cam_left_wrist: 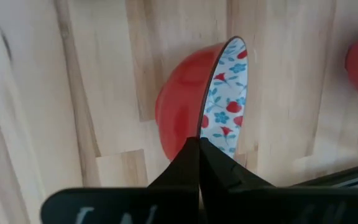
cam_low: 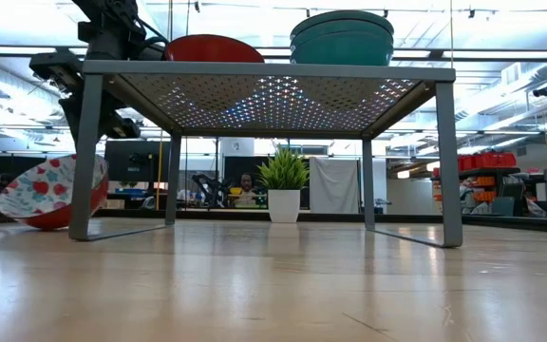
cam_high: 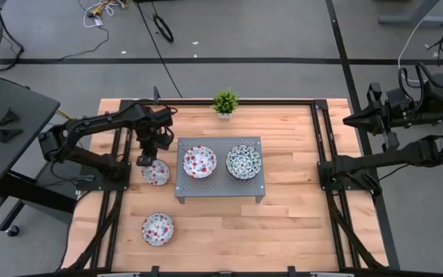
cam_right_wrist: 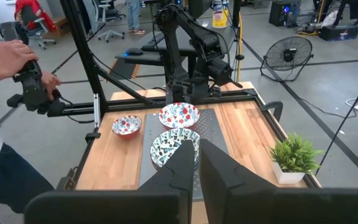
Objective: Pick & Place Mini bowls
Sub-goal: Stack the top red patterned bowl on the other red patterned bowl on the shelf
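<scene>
One red-spotted mini bowl point(cam_high: 157, 171) hangs tilted off the worktop point(cam_high: 283, 231) beside the metal stand point(cam_high: 220, 185), its rim clamped by the left end effector point(cam_high: 146, 159); the right end effector point(cam_high: 350, 120), fingers nearly together, waits beyond the right edge.

Three red-flowered bowls point(cam_high: 199, 161) point(cam_high: 156, 171) point(cam_high: 158, 228), one visible dark-patterned bowl stack point(cam_high: 243, 161), one metal stand point(cam_high: 186, 191), one potted plant point(cam_high: 224, 102), one worktop point(cam_high: 283, 231) and two arms point(cam_high: 91, 135) point(cam_high: 406, 154).
</scene>
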Robot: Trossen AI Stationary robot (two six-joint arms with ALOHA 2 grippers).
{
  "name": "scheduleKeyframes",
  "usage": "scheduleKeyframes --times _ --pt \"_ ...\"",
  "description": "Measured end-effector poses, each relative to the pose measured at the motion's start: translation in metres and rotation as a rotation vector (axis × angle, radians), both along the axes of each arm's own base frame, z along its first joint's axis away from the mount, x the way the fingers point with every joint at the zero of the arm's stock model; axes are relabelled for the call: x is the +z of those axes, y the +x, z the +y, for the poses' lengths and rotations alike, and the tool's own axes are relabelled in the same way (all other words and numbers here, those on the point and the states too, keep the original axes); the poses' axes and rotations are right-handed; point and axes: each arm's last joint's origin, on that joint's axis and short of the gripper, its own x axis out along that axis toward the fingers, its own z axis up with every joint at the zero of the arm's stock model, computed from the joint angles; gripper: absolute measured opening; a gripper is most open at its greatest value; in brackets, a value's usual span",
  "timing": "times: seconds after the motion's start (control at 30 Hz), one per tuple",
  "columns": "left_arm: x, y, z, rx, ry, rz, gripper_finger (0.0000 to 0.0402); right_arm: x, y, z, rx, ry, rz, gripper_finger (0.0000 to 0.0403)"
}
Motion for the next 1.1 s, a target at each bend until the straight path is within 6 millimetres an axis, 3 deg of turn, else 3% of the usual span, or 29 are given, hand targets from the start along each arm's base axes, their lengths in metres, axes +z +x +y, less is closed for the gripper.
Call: scheduleKeyframes --times 0.33,1.1 --pt "0.001 0.0 0.003 0.008 0.008 -0.013 0.0001 0.0 0.0 0.0 0.001 0.0 0.0 0.0029" --pt "-0.029 0.012 0.015 -0.005 0.032 0.002 0.0 0.0 0.0 0.0 0.0 0.0 0.001 0.0029"
